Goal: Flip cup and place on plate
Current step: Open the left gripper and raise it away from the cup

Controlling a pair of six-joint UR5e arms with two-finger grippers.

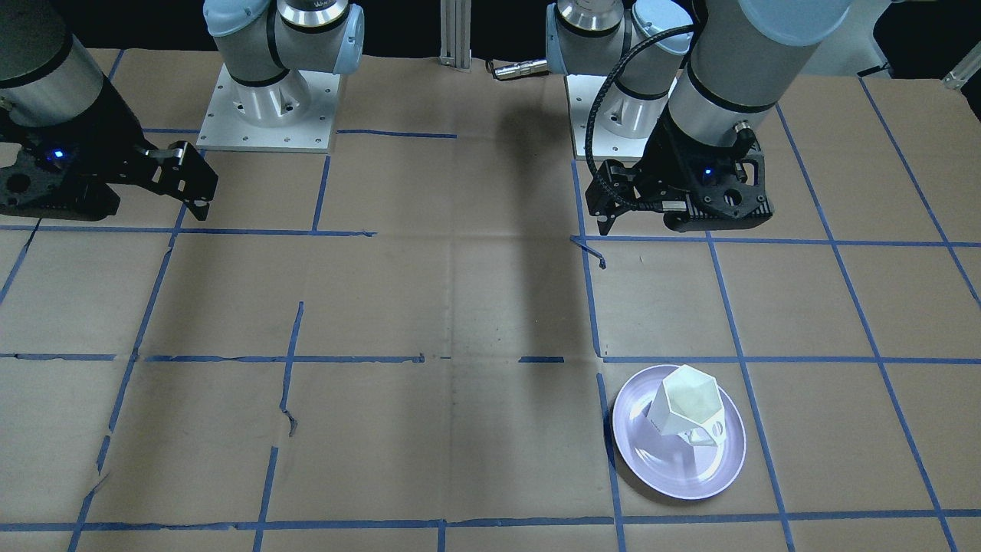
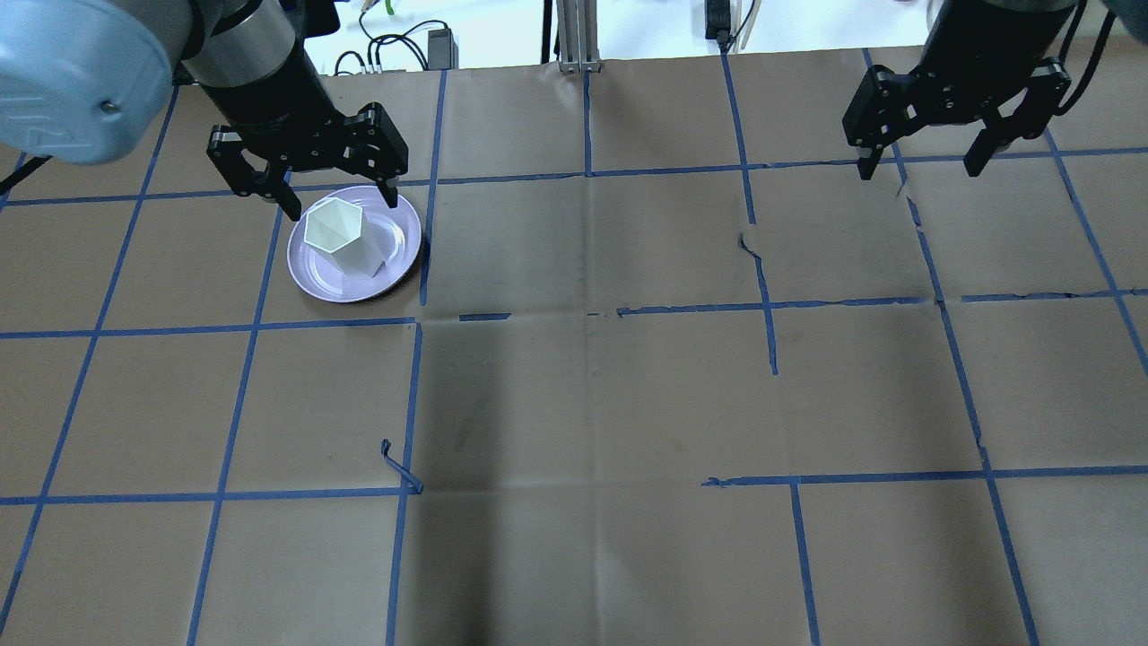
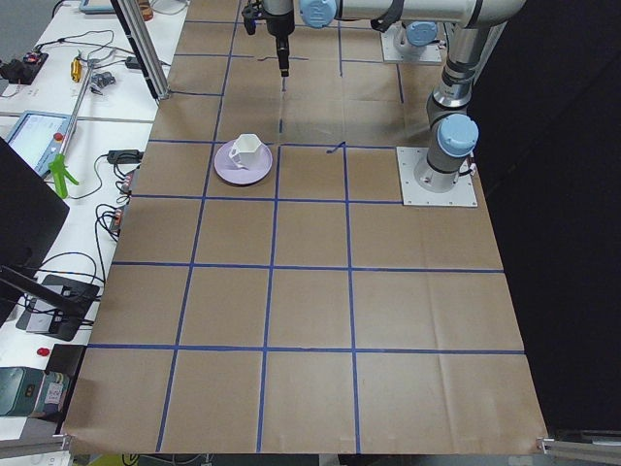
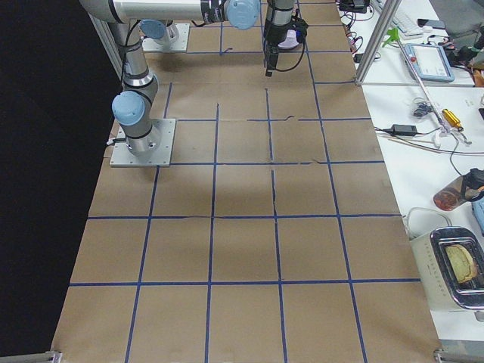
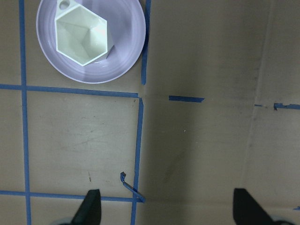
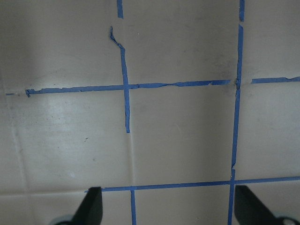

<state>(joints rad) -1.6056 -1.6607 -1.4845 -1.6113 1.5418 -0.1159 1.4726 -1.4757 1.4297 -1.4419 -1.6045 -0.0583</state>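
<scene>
The white faceted cup [image 2: 339, 235] stands upright, hexagonal rim up, on the pale lavender plate [image 2: 395, 260] at the far left of the table. Both also show in the front view, the cup [image 1: 684, 406] on the plate [image 1: 674, 475], and at the top left of the left wrist view, the cup [image 5: 82, 36] on the plate [image 5: 126, 51]. My left gripper [image 2: 342, 205] hangs open and empty, high above the table, apart from the cup. My right gripper [image 2: 919, 169] is open and empty at the far right, with only taped paper below it [image 6: 168, 206].
Brown paper with a blue tape grid covers the table [image 2: 592, 386]. A loose curl of tape [image 2: 399, 467] lies left of centre. The arm bases [image 1: 268, 107] stand at the robot's edge. Monitors and cables [image 3: 58, 165] lie on a side bench beyond the far edge.
</scene>
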